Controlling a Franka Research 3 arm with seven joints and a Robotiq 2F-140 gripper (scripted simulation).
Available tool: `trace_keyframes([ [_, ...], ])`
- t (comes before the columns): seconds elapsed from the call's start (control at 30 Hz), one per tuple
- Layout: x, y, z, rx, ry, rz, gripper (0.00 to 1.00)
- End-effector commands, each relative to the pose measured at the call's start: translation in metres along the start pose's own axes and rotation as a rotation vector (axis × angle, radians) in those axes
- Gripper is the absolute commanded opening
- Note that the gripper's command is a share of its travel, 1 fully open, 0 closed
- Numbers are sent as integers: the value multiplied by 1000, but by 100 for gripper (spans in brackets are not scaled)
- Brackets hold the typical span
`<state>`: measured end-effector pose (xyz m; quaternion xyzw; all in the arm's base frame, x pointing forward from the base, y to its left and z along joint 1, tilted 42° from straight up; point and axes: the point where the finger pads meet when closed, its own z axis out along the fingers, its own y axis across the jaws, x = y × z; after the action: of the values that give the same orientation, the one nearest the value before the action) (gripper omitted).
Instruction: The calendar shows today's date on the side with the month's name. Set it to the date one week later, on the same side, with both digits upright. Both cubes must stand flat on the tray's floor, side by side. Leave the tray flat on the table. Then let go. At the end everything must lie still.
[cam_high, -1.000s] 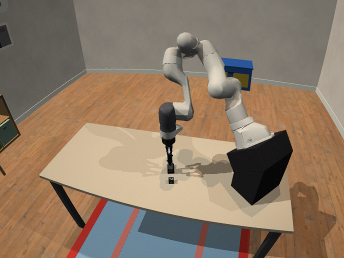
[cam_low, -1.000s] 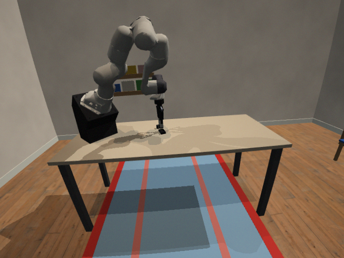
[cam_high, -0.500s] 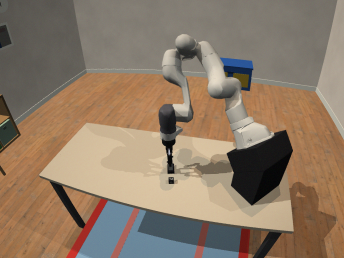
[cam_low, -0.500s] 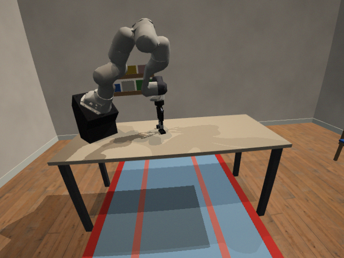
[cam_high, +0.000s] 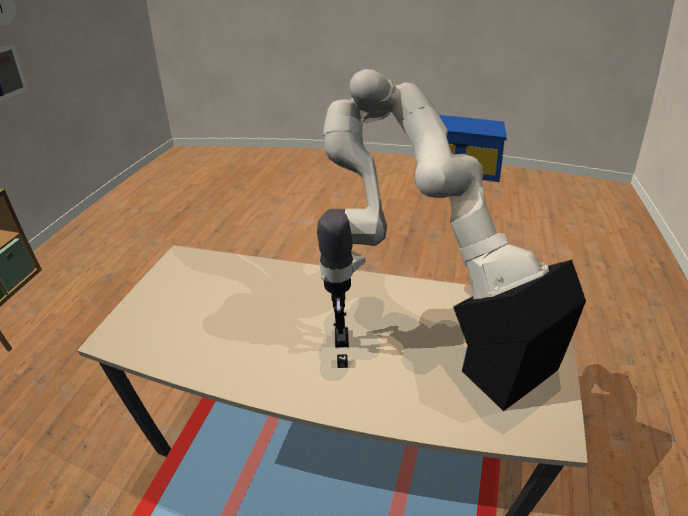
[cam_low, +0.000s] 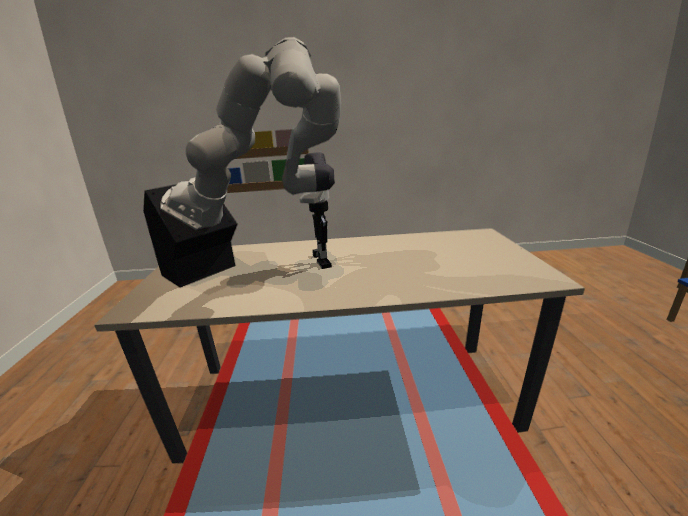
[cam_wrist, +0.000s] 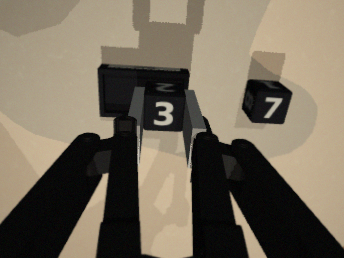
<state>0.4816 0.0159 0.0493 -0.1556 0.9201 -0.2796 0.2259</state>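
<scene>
The black two-fingered tool (cam_wrist: 163, 131) hung straight down from the white jointed arm (cam_high: 355, 166), its grey pads (cam_wrist: 137, 111) closed on the two side faces of a small black cube with a white 3 (cam_wrist: 162, 112). The fingers stood narrow, set by the cube's width. The 3 faced the wrist camera upright, and another white mark showed on the cube's top face, too foreshortened to read. Whether the cube touched anything below it could not be told.

Directly behind the held cube lay the shallow black rectangular tray (cam_wrist: 116, 90), flat on the bench, with low walls and a dark floor. The part of it left of the cube held nothing; the rest was hidden by the cube and the pads.

A second small black cube with a white 7 (cam_wrist: 267, 106) stood on the bench outside the tray, apart from the tool; in the top view it sat just nearer the front edge than the tool (cam_high: 341, 361).

The matte beige rectangular bench (cam_high: 166, 333) carried these things near its middle, with broad open room toward the left edge and the front edge. A blocky black pedestal (cam_high: 550, 355) holding the arm filled the right end in the top view, close to the edge there. The bench stood on black legs over a blue rug with red stripes (cam_low: 333, 444).
</scene>
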Motion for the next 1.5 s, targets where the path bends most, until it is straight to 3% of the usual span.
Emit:
trace_keyframes([
  [0.0, 0, -2, 1, 4, 0, 9, 16],
  [1.47, 0, -2, 10, 4, 0, 9, 16],
])
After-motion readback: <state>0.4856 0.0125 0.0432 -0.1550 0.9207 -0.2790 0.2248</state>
